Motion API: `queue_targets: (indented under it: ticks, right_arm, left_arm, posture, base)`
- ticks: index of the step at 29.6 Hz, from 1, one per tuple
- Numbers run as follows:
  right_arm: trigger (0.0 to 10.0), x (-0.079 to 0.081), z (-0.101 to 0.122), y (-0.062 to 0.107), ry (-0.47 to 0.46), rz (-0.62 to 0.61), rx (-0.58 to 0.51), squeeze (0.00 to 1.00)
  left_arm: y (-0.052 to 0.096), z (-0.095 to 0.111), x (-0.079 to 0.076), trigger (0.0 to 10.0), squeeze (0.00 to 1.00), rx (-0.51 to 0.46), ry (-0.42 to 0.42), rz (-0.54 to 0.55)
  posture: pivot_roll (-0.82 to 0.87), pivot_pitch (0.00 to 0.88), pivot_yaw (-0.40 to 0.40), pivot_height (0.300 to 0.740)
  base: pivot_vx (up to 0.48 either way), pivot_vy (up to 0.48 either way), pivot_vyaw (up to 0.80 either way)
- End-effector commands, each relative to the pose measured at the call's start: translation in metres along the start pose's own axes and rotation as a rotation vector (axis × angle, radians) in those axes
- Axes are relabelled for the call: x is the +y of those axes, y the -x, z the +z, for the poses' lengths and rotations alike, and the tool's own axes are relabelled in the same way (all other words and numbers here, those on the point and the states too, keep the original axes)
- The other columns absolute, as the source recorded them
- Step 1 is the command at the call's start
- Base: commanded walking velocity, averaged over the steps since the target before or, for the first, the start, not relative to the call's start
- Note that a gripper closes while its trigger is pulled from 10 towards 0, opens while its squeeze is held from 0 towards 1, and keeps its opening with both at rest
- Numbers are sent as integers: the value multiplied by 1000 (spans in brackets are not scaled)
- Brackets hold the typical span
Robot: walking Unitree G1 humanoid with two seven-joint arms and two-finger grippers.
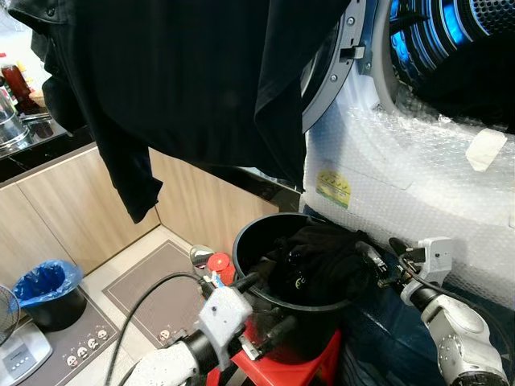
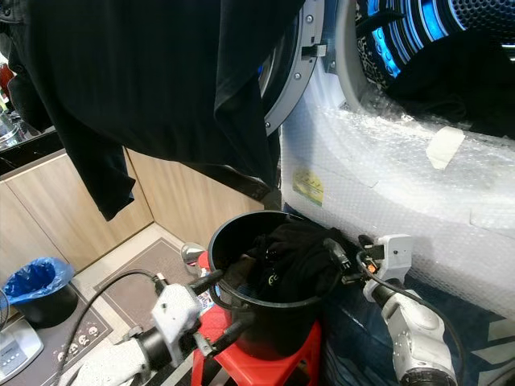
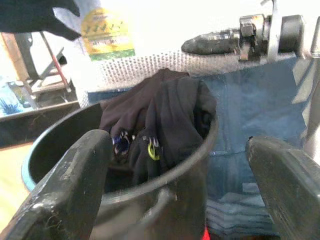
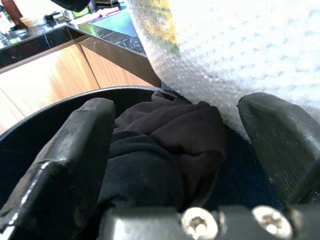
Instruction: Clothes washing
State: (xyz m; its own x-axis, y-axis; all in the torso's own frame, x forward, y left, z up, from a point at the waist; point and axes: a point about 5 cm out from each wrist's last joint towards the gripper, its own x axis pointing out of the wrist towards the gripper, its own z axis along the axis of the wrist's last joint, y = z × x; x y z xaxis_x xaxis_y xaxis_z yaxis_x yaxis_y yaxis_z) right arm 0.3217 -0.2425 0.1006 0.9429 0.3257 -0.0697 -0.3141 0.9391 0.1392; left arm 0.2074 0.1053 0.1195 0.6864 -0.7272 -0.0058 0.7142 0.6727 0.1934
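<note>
Black bucket [image 1: 249, 241] of dark clothes [image 1: 322, 261], lower middle | both tools wide open, holding nothing: left tool [image 1: 253, 310] at near rim, right tool [image 1: 378, 261] beside pile | you should pinch one loose fold, lift slowly.

We see a black garment [image 1: 193, 80] hanging with faint darker stripes, and a black bucket [image 1: 265, 314] holding dark, near-black clothes [image 1: 322, 261]. The bucket rests on a red stool [image 1: 282, 371]. The washing machine [image 1: 418, 185] is white under clear bubble wrap, its drum [image 1: 434, 28] lit blue, with a yellow-green sticker [image 1: 333, 187]. The cabinets [image 1: 56, 217] are light wood beneath a black top. A blue bag [image 1: 44, 281] lines a small black bin. The floor mat [image 1: 161, 293] is grey-brown.
</note>
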Motion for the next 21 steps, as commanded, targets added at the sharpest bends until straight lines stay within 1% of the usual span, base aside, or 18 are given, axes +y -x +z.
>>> queue_targets:
  ticks: [1,2,3,6,8,13,15,16,17,21]
  right_arm:
    - [10000,2,2,-3,32,22,9,0]
    - [10000,2,2,-3,31,30,12,0]
    - [10000,4,1,-2,68,53,10,0]
    - [10000,7,-1,-2,103,74,30,0]
    - [10000,13,-5,-4,154,104,59,0]
    - [10000,26,-12,-9,217,135,95,0]
    - [10000,35,-18,-9,230,199,123,0]
    - [10000,37,-19,-8,241,214,125,0]
    - [10000,39,-23,-6,258,241,151,0]
    - [10000,41,-27,-5,278,259,179,0]
  left_arm:
    - [6,5,1,10000,0,-21,-20,-8]
    - [7,4,1,10000,0,-10,-16,-6]
    - [11,1,2,10000,0,7,5,-1]
    - [11,4,2,10000,0,-1,10,10]
    - [10,5,2,10000,0,-8,7,23]
    - [7,6,3,10000,0,-15,-3,32]
    - [3,9,3,10000,0,-32,-8,39]
    - [2,9,3,10000,0,-34,-7,42]
    - [2,9,3,10000,0,-34,1,38]
    - [1,8,2,10000,0,-33,10,37]
  posture:
    - [-71,45,54,740]
    - [-68,46,54,740]
    - [-65,46,54,740]
    - [-63,46,54,740]
    - [-61,43,51,740]
    - [-60,40,49,740]
    - [-59,36,48,740]
    - [-59,36,48,740]
    - [-59,36,48,740]
    - [-63,33,47,740]
  base:
    - [0,0,0]
    - [0,0,0]
    - [0,0,0]
    - [0,0,0]
    - [0,0,0]
    - [0,0,0]
    - [0,0,0]
    - [0,0,0]
    - [0,0,0]
    - [0,0,0]
